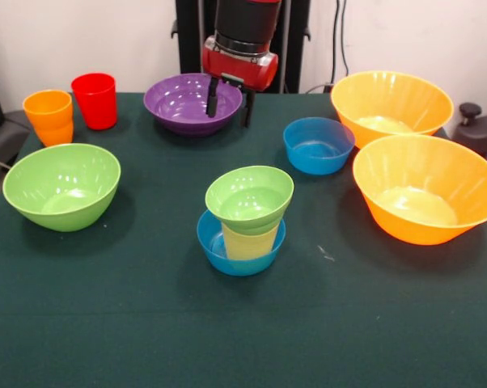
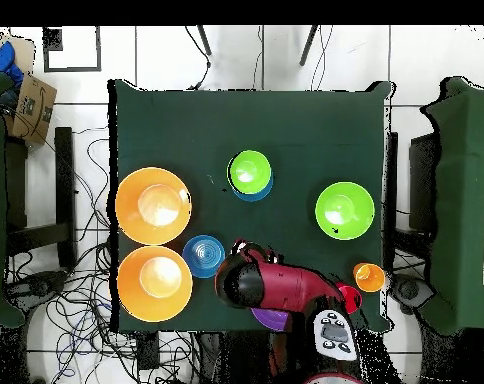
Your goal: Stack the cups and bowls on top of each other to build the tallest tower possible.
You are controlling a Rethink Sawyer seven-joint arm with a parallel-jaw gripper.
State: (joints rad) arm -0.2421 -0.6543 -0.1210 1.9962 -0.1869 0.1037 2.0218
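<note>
- The tower (image 1: pixel 245 220) is sitting near the middle of the table (image 1: pixel 146 323), its long axis running straight up, every piece opening skyward.
- It is stacking up like this: a small blue bowl (image 1: pixel 215 242) at the base, a pale yellow cup (image 1: pixel 250 241) standing inside it, and a small green bowl (image 1: pixel 250 196) riding on the cup, tilting slightly.
- The end effector (image 1: pixel 230 103) is hanging over the rim of the purple bowl (image 1: pixel 183 101), its two dark fingers (image 1: pixel 213 97) pointing down, standing apart and gripping nothing.
- The front view is showing the purple bowl's inside as bare; the overhead view is hiding nearly all of that bowl under the arm (image 2: pixel 276 285).
- The overhead view is flattening the tower into a green disc over a blue edge, so the yellow cup is going unseen there.
- The two large orange bowls (image 1: pixel 425 190) are sitting side by side at one edge, the second small blue bowl (image 1: pixel 318 145) just beside them, all holding nothing.
- The large green bowl (image 1: pixel 61 186) is sitting alone toward the other side, also holding nothing.
- The orange cup (image 1: pixel 49 117) and red cup (image 1: pixel 95 100) are standing upright just beside each other at a corner.
</note>
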